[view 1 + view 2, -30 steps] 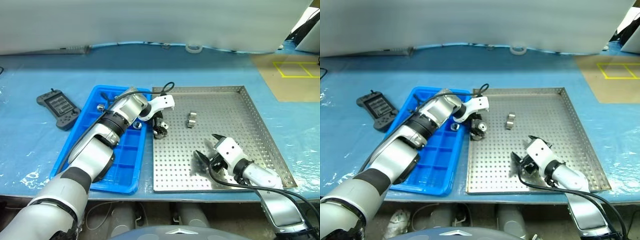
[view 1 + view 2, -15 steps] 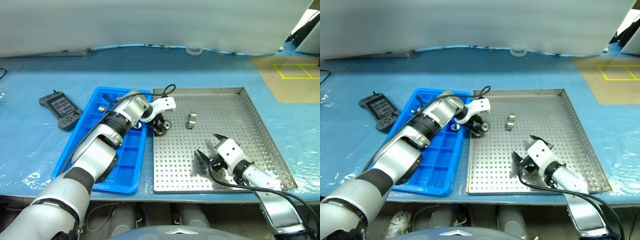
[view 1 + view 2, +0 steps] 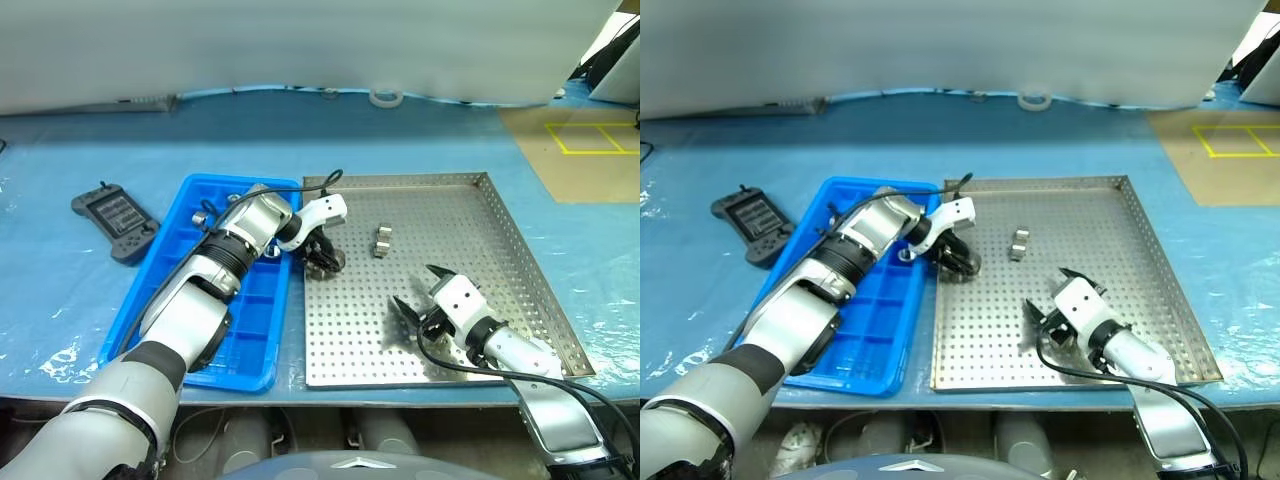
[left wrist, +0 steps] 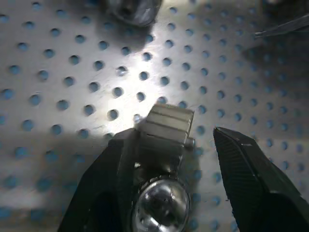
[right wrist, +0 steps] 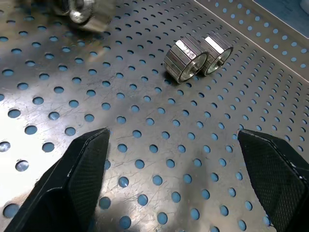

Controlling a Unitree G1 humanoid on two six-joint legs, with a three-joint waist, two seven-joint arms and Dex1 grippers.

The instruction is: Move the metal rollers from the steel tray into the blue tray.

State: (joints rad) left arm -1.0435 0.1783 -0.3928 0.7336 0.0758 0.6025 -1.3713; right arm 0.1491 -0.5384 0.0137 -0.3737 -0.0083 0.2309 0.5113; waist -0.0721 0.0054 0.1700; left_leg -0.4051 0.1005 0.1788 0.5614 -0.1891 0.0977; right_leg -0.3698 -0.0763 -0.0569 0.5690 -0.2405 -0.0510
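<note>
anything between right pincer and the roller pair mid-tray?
No. Bare perforated floor of the steel tray between right pincer and the paired metal rollers, per right wrist view.

Left tool (image 3: 322, 252) angled down, seemingly half-closed, right tool (image 3: 420, 303) low, fingers spread wide

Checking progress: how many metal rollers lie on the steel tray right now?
4. Two rollers sit side by side mid steel tray; two rollers lie at the left tool's fingers, near the blue tray. More may hide under it.
</note>
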